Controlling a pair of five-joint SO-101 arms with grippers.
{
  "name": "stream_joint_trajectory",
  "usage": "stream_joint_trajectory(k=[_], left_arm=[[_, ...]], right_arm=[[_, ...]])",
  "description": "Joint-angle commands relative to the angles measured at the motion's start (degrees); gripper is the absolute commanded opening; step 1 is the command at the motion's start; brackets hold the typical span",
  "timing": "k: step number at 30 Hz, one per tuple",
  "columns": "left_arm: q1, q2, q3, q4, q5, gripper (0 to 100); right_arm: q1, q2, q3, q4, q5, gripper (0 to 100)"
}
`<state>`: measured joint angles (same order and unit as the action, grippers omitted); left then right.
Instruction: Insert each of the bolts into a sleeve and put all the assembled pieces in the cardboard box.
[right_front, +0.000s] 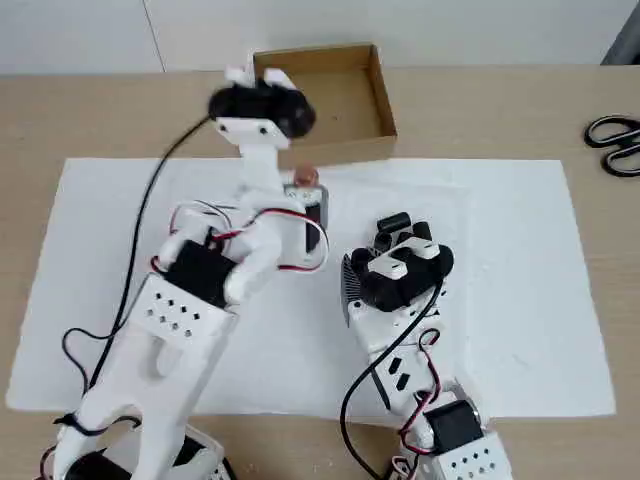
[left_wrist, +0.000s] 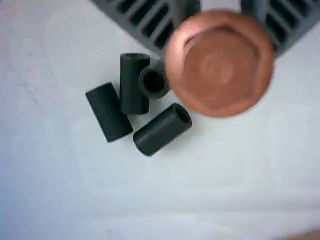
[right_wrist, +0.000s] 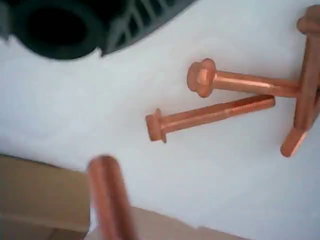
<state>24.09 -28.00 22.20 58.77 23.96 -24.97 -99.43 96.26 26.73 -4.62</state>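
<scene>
While the copper bolt (left_wrist: 219, 62) hangs head-on to the left wrist camera, it sits pinched between the grey ribbed jaws of the left gripper (left_wrist: 220, 35), its round flange covering the gap between them. Below it four loose sleeves (left_wrist: 161, 129) lie bunched on the white sheet (right_front: 520, 300), three on their sides and touching, the fourth showing its open bore right by the bolt's edge. From above, that bolt shows just short of the cardboard box (right_front: 380, 95), which stands open at the sheet's far edge. Nearby, toward the middle of the sheet, the right gripper (right_front: 395, 228) is closed around a black sleeve (right_wrist: 55, 27), whose hollow end faces its own camera. Beneath that camera four loose bolts (right_wrist: 210, 116) rest on the sheet, two side by side and a third crossing their tips and the fourth, and a blurred copper shank stands before the box wall. Scissors (right_front: 615, 140) lie well apart on the bare table (right_front: 80, 110).
</scene>
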Motion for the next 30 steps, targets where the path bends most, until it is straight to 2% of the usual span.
stream_joint_trajectory(k=[1,10,15,30], left_arm=[[0.35,-2.37,0.48,-1.58,0.35,1],[0.44,-8.18,-1.01,3.69,0.44,1],[4.48,-11.78,-0.84,6.95,0.35,1],[5.80,-11.69,-0.84,8.44,-1.49,1]], right_arm=[[-0.48,-0.40,0.35,-1.63,-0.70,0.4],[-0.75,-0.13,0.44,-1.54,-0.70,0.4],[-0.75,-0.13,0.44,-1.54,-0.70,0.4],[-4.97,-0.40,0.44,-1.19,-0.44,0.4]])
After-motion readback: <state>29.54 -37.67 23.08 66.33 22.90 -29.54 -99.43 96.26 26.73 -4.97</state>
